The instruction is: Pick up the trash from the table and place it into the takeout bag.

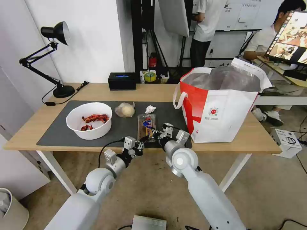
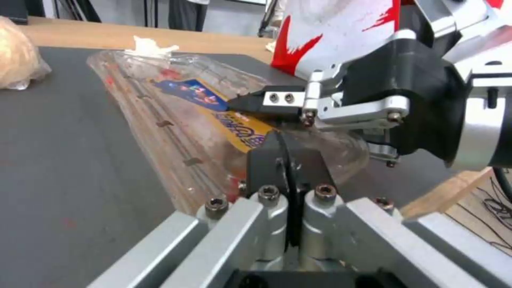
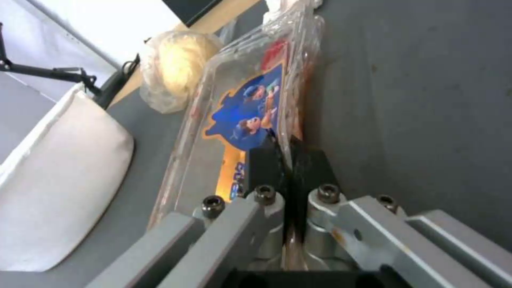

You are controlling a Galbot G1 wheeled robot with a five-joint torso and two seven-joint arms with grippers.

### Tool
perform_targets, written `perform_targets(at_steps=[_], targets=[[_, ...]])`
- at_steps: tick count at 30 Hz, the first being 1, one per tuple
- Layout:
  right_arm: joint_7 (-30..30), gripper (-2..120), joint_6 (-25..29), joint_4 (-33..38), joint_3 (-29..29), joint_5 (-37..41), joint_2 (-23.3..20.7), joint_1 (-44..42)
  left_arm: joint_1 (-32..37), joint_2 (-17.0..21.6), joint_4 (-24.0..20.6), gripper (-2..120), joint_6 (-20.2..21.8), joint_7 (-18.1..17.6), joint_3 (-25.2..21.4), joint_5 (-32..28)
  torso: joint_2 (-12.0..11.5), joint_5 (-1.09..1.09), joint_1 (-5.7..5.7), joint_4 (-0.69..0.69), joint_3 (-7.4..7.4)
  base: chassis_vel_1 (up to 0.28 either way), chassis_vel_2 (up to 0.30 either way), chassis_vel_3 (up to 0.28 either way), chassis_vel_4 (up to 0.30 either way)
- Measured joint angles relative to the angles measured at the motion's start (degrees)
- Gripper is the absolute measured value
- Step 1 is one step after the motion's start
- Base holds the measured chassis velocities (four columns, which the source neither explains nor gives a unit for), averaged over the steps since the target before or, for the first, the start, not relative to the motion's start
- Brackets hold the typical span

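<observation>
Jaws of both grippers (image 1: 143, 139) (image 1: 155, 131) pinch the plastic tray (image 1: 146, 125); wrist views confirm.

Both arms reach forward side by side, the left gripper (image 1: 143, 139) and right gripper (image 1: 154, 131) pinched closed with fingertips nearly meeting near the table's near edge.

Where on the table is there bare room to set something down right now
Bare mat lies left of the white bowl, and bare wood between the lamp base and black tissue box. It is crowded around the clear tray, where the left gripper pinches its near edge and the right gripper its right side edge beside the takeout bag.
</observation>
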Motion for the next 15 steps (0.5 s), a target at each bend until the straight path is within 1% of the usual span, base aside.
perform_targets(at_steps=[2,3,4,6,15], targets=[[0.0,1,0.0,0.0,0.0,0.0,-0.1,0.0,0.0,0.0,0.0,0,0.0,0.0,0.0,0.0,0.0,0.00,0.00,0.00,0.00,0.000,0.000,0.000,0.000],[0.1,3,0.0,0.0,0.0,0.0,-0.1,-0.1,0.1,0.0,0.0,0,0.0,0.0,0.0,0.0,0.0,0.00,0.00,0.00,0.00,0.000,0.000,0.000,0.000],[0.1,1,0.1,0.0,0.0,0.0,-0.2,-0.1,0.1,-0.1,0.0,0,0.0,0.0,0.0,0.0,0.0,0.00,0.00,0.00,0.00,0.000,0.000,0.000,0.000],[0.0,0,0.1,0.0,0.0,0.0,-0.2,-0.1,0.1,-0.1,0.0,0,0.0,0.0,-0.1,0.0,0.0,0.00,0.00,0.00,0.00,0.000,0.000,0.000,0.000],[-1.0,0,0.9,0.0,-0.2,0.0,-0.3,-0.1,0.3,-0.2,-0.3,0,-0.1,-0.1,-0.6,0.0,0.0,0.00,0.00,-0.02,0.00,0.000,0.000,0.000,0.000]])
